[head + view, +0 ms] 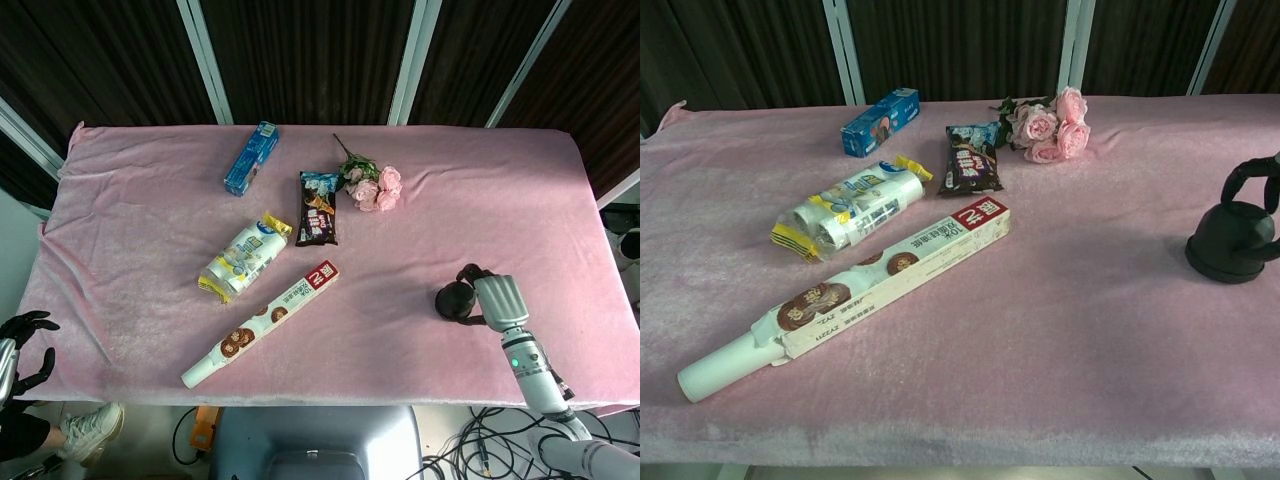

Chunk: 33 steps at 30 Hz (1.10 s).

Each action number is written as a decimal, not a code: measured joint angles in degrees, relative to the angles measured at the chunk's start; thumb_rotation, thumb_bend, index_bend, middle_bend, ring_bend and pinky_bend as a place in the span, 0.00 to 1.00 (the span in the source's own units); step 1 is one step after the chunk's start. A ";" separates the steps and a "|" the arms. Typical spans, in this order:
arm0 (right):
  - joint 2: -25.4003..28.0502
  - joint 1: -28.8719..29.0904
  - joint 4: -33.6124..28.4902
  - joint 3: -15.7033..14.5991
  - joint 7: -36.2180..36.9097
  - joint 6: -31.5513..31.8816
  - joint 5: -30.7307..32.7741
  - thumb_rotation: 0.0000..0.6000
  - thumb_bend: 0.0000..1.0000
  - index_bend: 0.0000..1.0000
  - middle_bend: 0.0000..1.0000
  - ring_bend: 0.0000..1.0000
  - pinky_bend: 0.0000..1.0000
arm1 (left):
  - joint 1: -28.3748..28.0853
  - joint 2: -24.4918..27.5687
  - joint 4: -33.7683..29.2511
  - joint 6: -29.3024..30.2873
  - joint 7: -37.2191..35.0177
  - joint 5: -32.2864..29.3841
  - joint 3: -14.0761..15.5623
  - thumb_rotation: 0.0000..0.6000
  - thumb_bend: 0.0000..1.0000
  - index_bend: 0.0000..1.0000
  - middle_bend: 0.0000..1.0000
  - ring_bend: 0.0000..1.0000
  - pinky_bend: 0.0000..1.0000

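A black dome-shaped object (453, 300) (1232, 245) stands on the pink cloth near the table's right front. My right hand (490, 298) is at its right side, with dark fingers (1248, 178) curled over and around its right edge. Whether they grip it is unclear. Only those fingers show at the chest view's right border. My left hand (22, 342) hangs off the table's front left corner, fingers apart, holding nothing.
A long baking paper box (262, 323) (855, 295) lies diagonally front left, with a yellow-white pack (245, 256) behind it. Further back are a blue box (251, 158), a dark snack packet (318, 208) and pink roses (372, 186). The pink-clothed table (520, 200) ends close to the right of my right hand.
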 measured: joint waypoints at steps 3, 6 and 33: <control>-1.36 -0.25 1.85 0.32 0.42 1.99 -0.36 1.00 0.13 0.70 0.53 0.64 0.83 | 0.05 0.02 0.01 0.05 -0.17 -0.07 -0.03 1.00 0.48 0.39 0.23 0.19 0.37; -2.32 -0.52 3.23 0.59 1.59 3.68 -0.96 1.00 0.13 0.72 0.53 0.65 0.83 | 0.05 0.02 0.04 0.12 -0.17 0.01 -0.03 1.00 0.48 0.39 0.23 0.19 0.37; 6.06 -8.59 2.07 -1.39 6.90 4.93 1.90 1.00 0.13 0.29 0.28 0.23 0.50 | 0.06 -0.04 -0.20 0.11 0.31 -0.14 -0.06 1.00 0.48 0.39 0.23 0.19 0.37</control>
